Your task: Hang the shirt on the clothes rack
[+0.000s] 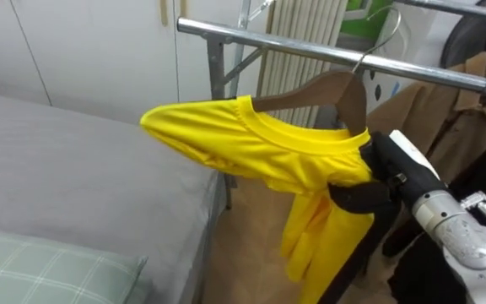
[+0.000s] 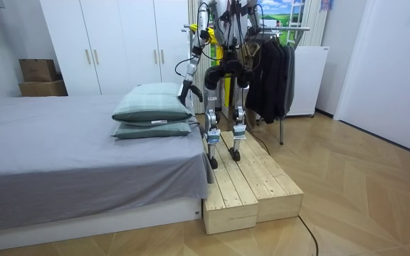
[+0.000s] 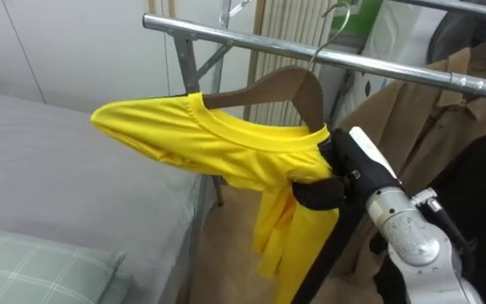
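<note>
The right hand (image 1: 376,181) is closed tight on the yellow shirt (image 1: 251,143), its dark fingers curled round the cloth at the shoulder end nearest the robot, where the hanger's arm runs inside. The shirt sits on a wooden hanger (image 1: 336,89), stretched out level toward the bed (image 1: 74,177), with the rest of it drooping below the hand.

The hanger's wire hook (image 1: 382,34) rises past the metal rail (image 1: 310,49) and curves above it; I cannot tell whether it is caught on the rail. Brown coats (image 1: 445,110) hang on the rail to the right, just beside the hand. To the left the rail is bare as far as its upright post. The bed's edge lies below the shirt's far end, with a strip of floor between the bed and the rack.

The eye views show a checked pillow (image 1: 49,270) at lower left. The room view shows the robot standing on a wooden platform (image 2: 255,185) between bed and rack, facing the rack. There the left hand (image 2: 186,87) hangs low beside two stacked pillows.
</note>
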